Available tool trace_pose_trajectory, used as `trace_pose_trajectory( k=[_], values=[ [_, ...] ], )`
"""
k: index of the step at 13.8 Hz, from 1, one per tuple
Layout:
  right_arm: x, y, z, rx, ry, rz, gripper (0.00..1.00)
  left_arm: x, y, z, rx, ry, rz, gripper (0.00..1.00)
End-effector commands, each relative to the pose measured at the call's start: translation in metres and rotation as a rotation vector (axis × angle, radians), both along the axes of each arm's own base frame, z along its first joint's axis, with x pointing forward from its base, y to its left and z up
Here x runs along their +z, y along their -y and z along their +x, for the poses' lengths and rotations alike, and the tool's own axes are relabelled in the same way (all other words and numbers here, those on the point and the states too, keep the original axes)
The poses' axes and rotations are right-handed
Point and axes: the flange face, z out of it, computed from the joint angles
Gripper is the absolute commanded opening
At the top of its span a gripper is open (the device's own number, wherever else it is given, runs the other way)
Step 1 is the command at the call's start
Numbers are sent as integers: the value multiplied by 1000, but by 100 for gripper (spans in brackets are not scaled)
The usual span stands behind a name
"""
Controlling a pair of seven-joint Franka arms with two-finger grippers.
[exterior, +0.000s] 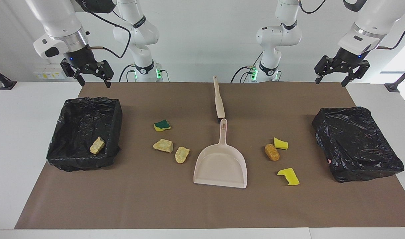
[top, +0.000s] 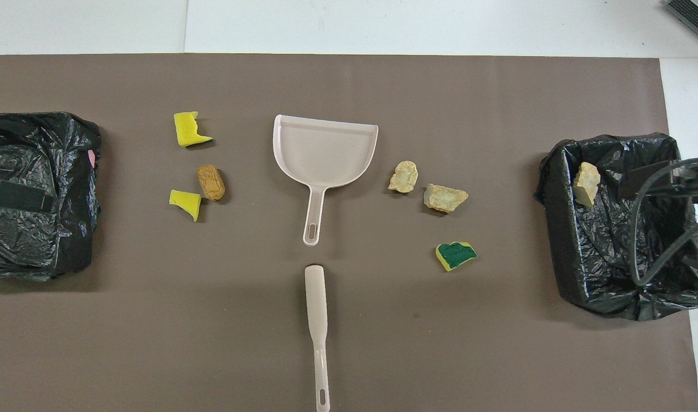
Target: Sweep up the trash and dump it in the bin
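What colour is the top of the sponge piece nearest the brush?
Dark green, on the sponge piece; overhead view shows it best.

Brown mat (exterior: 156, 205), white table (exterior: 16, 132)

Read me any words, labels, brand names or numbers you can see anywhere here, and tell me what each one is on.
None can be read.
Dark band on each arm's joint: holds lettering, too small to read.
Dustpan, brush, bin bags and trash scraps: no text visible.
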Motion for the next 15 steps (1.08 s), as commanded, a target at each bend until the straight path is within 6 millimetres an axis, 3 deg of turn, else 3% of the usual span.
trace_pose_trajectory(
  k=[1, 15],
  values=[
    [0, 3, -9, 4, -13, 27, 100, 2, 3, 0, 8, -13, 9, 100],
    [-2, 6, -12, 12, -23, 27, 100, -5, 17, -8, 38, -8, 8, 100]
  ],
)
